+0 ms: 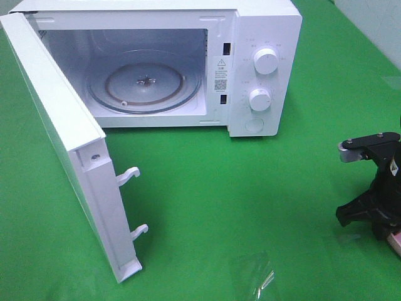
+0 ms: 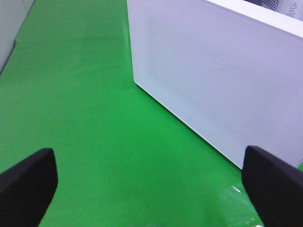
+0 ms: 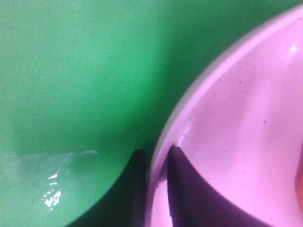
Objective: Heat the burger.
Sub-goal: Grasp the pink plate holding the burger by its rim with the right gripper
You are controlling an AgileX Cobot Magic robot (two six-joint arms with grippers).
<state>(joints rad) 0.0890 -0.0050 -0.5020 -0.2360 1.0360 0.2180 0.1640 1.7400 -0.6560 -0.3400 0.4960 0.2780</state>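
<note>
In the right wrist view my right gripper [image 3: 156,158] has its two dark fingers [image 3: 187,194] pinched on the rim of a round pink plate [image 3: 236,123], one inside and one outside. A thin orange sliver [image 3: 300,184] at that view's edge is all that might be the burger; the rest is out of view. From above, the right gripper [image 1: 376,210] sits at the far right edge, with a bit of the pink plate [image 1: 395,241] below it. My left gripper [image 2: 149,161] is open over green cloth beside the microwave's door [image 2: 222,71].
A white microwave [image 1: 263,63] stands at the back with its door [image 1: 69,138] swung wide to the left and the glass turntable [image 1: 147,84] bare. Green cloth [image 1: 238,200] covers the table. A clear film patch [image 1: 257,276] lies near the front edge.
</note>
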